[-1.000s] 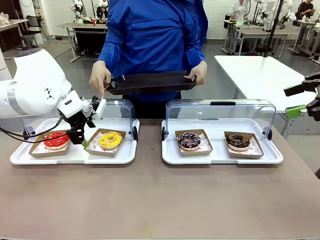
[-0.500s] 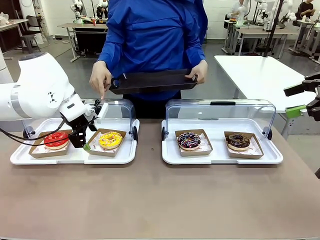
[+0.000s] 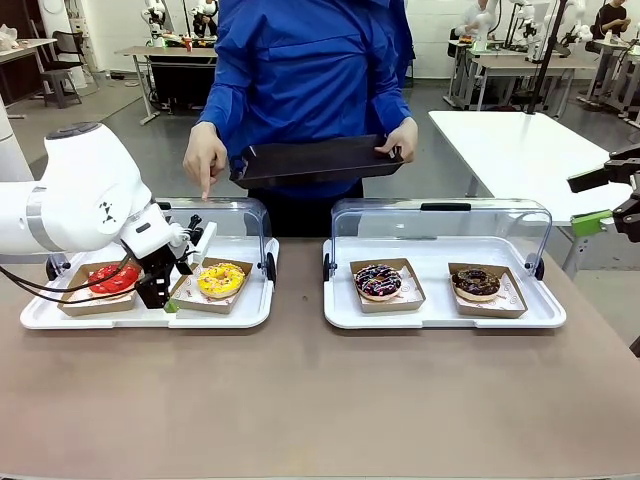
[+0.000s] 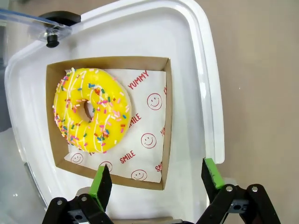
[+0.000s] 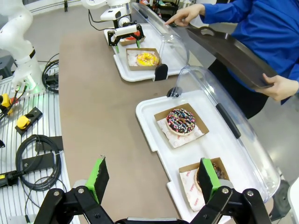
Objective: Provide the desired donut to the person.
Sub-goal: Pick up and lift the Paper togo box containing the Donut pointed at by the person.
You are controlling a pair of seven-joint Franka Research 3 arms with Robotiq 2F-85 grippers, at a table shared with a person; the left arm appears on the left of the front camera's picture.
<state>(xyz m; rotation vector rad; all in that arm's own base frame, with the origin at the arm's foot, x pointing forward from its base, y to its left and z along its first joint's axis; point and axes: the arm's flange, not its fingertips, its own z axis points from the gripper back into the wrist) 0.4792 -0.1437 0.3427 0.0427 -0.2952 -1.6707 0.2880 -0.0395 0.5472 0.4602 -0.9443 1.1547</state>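
Left pincer (image 4: 156, 179) released, jaws wide astride the box (image 4: 166, 121) wall beside the yellow donut (image 4: 91, 109); lowering askew, it could strike the tray (image 4: 205, 93) rim or crush the box

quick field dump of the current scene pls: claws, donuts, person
left claw: open, empty, low at the edge of the yellow donut's carton
right claw: open, empty, raised at the table's right side
left tray: red donut, yellow donut, lid up
right tray: sprinkled chocolate donut, dark chocolate donut, lid up
person: pointing hand aims a finger down at left tray; other hand holds black tray
handover: not yet done
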